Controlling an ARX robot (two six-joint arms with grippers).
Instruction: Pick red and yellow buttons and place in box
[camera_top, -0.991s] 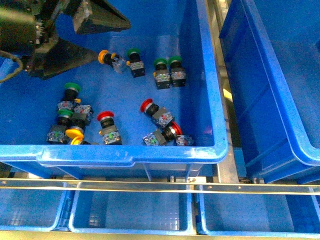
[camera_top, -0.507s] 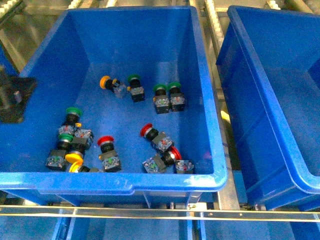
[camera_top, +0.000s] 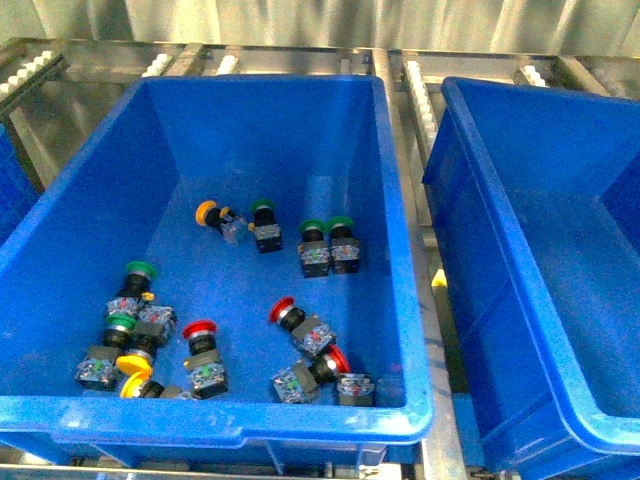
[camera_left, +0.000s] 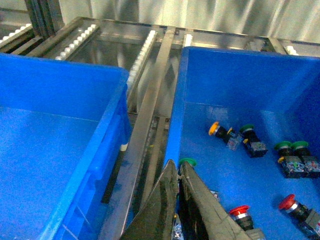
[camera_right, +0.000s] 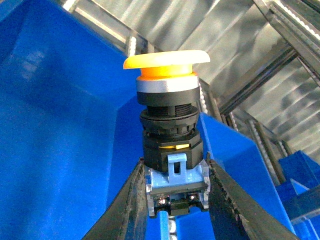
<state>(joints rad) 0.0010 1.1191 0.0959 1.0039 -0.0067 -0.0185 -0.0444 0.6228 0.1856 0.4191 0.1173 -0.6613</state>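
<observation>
Roller conveyor, source bin (camera_top: 400, 300) now arm-free – right gripper (camera_right: 172, 200) clamping yellow button (camera_right: 167, 100)

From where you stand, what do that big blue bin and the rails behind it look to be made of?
The big blue bin looks like moulded plastic: uniform colour, thick rolled rim, soft sheen with scuff marks. The roller rails behind it appear to be bare metal, likely steel or aluminium, judging by their grey reflective surface; their small white rollers are probably plastic.
</observation>
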